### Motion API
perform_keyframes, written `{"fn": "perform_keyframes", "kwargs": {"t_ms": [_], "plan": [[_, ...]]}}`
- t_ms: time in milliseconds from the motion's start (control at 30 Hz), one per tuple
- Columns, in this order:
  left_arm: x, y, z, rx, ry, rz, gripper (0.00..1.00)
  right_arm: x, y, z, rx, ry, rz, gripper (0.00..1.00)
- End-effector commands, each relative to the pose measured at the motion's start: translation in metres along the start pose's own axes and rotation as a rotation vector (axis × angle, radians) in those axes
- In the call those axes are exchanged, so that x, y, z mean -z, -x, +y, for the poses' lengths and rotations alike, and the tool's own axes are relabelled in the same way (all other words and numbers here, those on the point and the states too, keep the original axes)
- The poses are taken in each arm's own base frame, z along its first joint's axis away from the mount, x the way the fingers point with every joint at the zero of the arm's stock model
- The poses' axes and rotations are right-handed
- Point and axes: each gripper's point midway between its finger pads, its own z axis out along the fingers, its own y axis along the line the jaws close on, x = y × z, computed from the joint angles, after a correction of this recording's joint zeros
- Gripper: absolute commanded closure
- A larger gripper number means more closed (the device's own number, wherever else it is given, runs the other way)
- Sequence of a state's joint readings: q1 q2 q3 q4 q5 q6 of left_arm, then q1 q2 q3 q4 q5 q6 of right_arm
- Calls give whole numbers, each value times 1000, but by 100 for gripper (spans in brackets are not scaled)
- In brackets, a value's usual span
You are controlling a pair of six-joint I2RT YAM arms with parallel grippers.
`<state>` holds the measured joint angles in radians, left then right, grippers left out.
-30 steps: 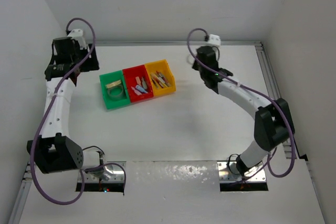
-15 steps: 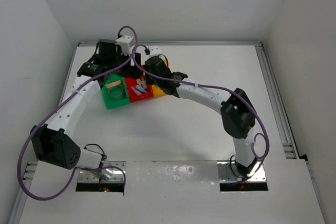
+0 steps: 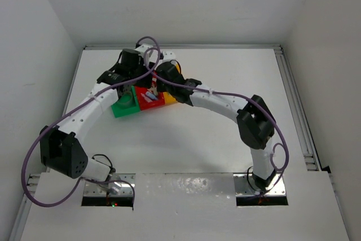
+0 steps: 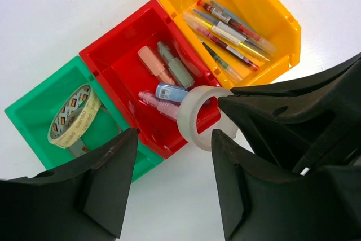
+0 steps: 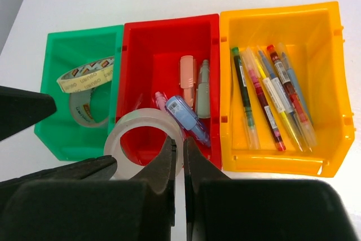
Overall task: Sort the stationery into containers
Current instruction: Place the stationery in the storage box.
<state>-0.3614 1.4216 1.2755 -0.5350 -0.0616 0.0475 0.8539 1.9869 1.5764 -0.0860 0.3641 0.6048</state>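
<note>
My right gripper (image 5: pixel 179 142) is shut on the wall of a grey-white tape roll (image 5: pixel 141 121) and holds it above the front edge of the red bin (image 5: pixel 169 32), near the green bin (image 5: pixel 56 139). In the left wrist view the roll (image 4: pixel 192 114) hangs beside my open, empty left gripper (image 4: pixel 174 134). The green bin holds a tan tape roll (image 5: pixel 84 74) and a grey roll (image 5: pixel 84 114). The red bin holds pink (image 5: pixel 187 71), pale-green (image 5: pixel 203 91) and blue (image 5: pixel 186 114) sticks. The yellow bin (image 5: pixel 316 18) holds several pens (image 5: pixel 265 105).
In the top view both arms cross over the row of bins (image 3: pixel 119 109) at the back middle of the white table (image 3: pixel 225 71). White walls close in the back and both sides.
Both arms have swung in from the back corners to above the bins. In the last half second the left gripper moved right, over the red bin.
</note>
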Motion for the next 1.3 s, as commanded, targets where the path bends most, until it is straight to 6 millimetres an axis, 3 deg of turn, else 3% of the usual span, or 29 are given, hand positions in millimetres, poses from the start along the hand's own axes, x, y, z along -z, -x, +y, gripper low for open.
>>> {"fn": "perform_keyframes", "kwargs": {"t_ms": [0,133,333,567,700,733,767,800,967,1000,1033,1067,1133,1200,1233,1267], "plan": [[-8,1,-9,-20,0,-23,48,26,45,26,-62,83,-119,100],[-15,-9,-8,-25,17,-5,51,32,52,28,-81,101,-142,100],[-24,-20,-21,-23,-23,18,52,40,62,35,-111,130,-174,100],[-29,-25,-14,-14,17,27,73,48,68,39,-149,161,-196,100],[-30,-29,-22,1,-25,35,83,52,74,41,-180,170,-212,100],[-29,-29,-23,34,-26,36,87,53,76,42,-185,176,-218,100],[-29,-29,-22,45,-19,35,97,54,78,43,-187,179,-223,100],[-27,-28,-21,48,-13,32,100,55,79,43,-188,181,-224,100],[-21,-12,-16,47,12,4,100,55,78,44,-184,190,-220,100],[-19,-4,-14,45,20,-14,100,55,76,45,-178,205,-209,96],[-17,-1,-10,48,31,-19,100,53,76,44,-180,207,-202,86],[-17,-1,2,56,53,-19,100,54,77,42,-183,211,-201,67],[-17,-5,25,80,100,-12,100,57,81,35,-179,220,-198,50],[-15,-12,48,68,159,-4,100,59,84,24,-167,203,-197,46],[-16,-25,69,88,206,15,100,66,90,21,-163,203,-210,45],[-10,-46,112,154,286,32,100,73,91,4,-139,186,-215,45]]}}
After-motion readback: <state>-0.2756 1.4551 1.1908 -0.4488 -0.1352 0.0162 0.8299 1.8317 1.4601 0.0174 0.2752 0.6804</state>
